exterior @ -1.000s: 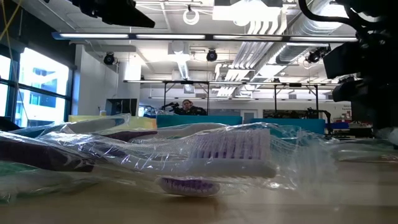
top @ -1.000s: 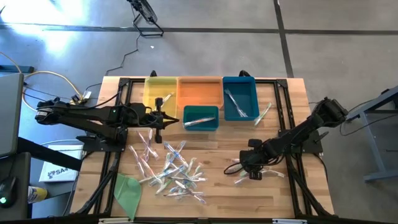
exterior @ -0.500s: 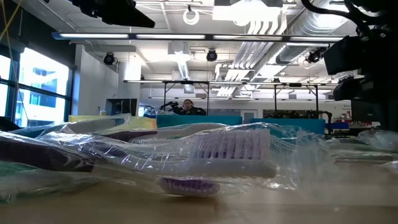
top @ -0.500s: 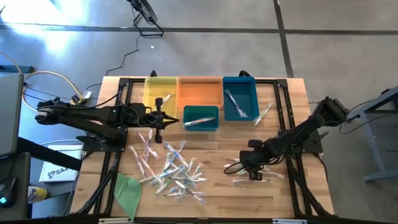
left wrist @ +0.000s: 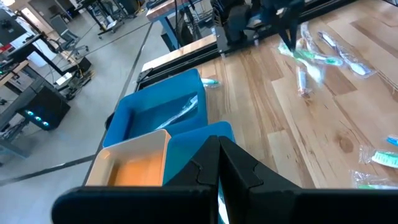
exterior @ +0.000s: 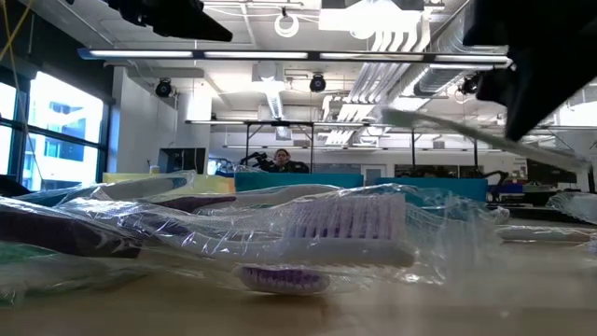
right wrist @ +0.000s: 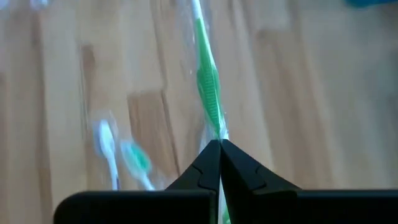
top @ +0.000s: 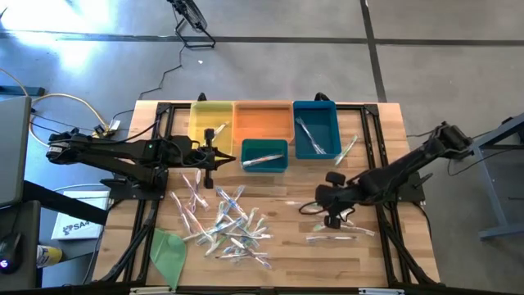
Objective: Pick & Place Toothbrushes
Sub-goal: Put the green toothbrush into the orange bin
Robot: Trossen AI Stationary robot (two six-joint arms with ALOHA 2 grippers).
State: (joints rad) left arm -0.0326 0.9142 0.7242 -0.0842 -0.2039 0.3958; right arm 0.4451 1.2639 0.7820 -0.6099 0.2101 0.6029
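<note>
Many wrapped toothbrushes (top: 225,225) lie in a loose pile on the wooden table's near left; one fills the low view (exterior: 336,233). My right gripper (top: 331,220) hangs over the table's right half, shut on a green-handled toothbrush (right wrist: 207,81), which the low view shows in the air (exterior: 448,126). Another toothbrush (top: 332,238) lies flat on the wood just nearer than it. My left gripper (top: 210,179) waits shut and empty (left wrist: 219,142) beside the yellow bin (top: 211,121). My right gripper pinches the wrapped toothbrush between its two fingers on the green handle (right wrist: 216,129). The fingers slant down from above and lie across it. The toothbrush hangs clear of the table, nearly level and slightly tilted, and sticks out on both sides of the fingers (exterior: 532,93).
Along the far edge stand the yellow bin, an orange bin (top: 264,121) and a blue bin (top: 315,129) with toothbrushes in it. A small teal bin (top: 264,156) sits in front of the orange one. A green sheet (top: 168,250) lies near the front left corner.
My right gripper has risen and tipped further from straight down, drifting a little toward the far edge. The green toothbrush has come up with it, from lying on the wood to lifted clear and visible in the air in the low view.
</note>
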